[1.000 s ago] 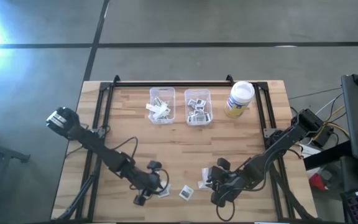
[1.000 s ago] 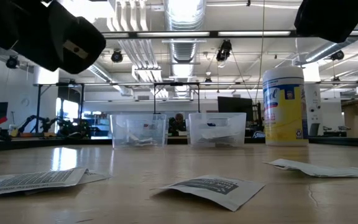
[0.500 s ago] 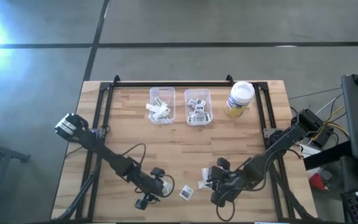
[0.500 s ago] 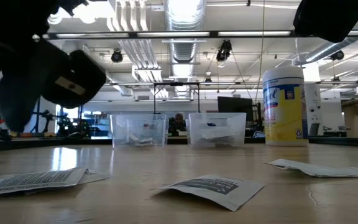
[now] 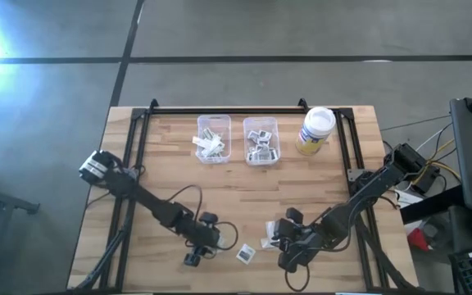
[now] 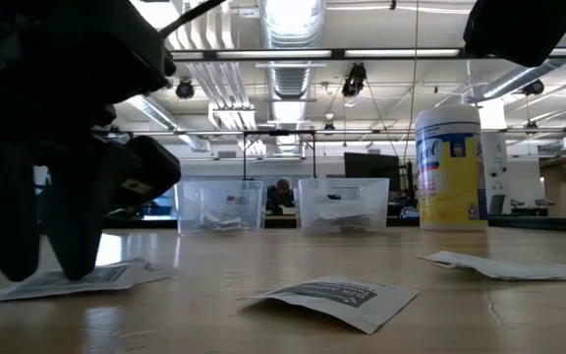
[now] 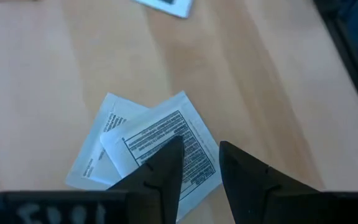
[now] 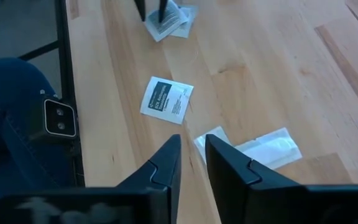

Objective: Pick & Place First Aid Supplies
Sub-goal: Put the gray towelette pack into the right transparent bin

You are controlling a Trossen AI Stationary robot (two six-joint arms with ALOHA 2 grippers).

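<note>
left tool (image 7: 194, 163) | hovering low over two overlapped printed packets (image 7: 160, 146), jaws slightly apart | right tool (image 8: 192, 155) | waiting near counter (image 5: 342, 176) front, jaws narrowly apart | jar (image 6: 452, 169) label possibly reading "Lysol"

Far edge: two bins (image 5: 214, 138) side by side, jar (image 5: 315, 130) to their right.
Near edge: loose packets (image 5: 245, 254) between left gripper (image 5: 211, 248) and right gripper (image 5: 274, 242).

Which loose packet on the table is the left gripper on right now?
The top square white packet with dark print of the overlapping pair near the table's front edge: the left gripper is open over it. The other loose packets lie farther right.
</note>
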